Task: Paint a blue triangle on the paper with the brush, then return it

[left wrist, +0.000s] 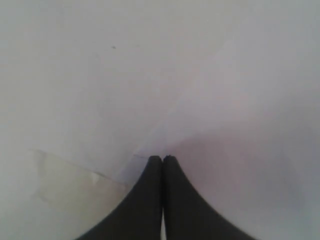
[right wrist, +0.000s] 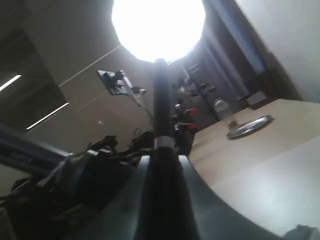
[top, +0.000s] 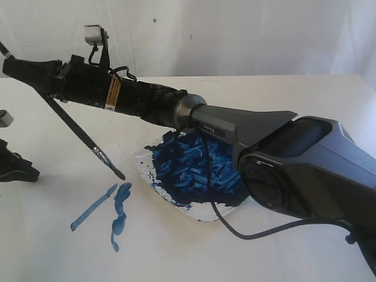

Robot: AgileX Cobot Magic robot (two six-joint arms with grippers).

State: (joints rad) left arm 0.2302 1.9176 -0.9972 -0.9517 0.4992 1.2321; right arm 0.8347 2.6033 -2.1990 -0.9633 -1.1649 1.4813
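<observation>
My left gripper [left wrist: 162, 159] is idle, with its jaws pressed together on nothing and only bare white surface under them. My right gripper [top: 26, 69] is clamped on the brush [top: 76, 129] high on the handle, so most of the length slants down away from the jaws. That long overhang worries me, because any push at the tip could swivel the handle in the clamp and smear the line. The tip hangs just above the blue triangle [top: 114, 202], and I cannot tell whether it touches. As I read it, the triangle is only two streaky sides nearly meeting under the tip, with the third missing. A closing stroke that misses those far ends would leave the shape open. I cannot make out the edge of the paper [top: 88, 241], so I could run off it. Behind the jaws, under my forearm, the dish [top: 143, 157] holds thick dark blue paint [top: 182, 170]. A cable [top: 207, 176] hangs across it and may drag through
</observation>
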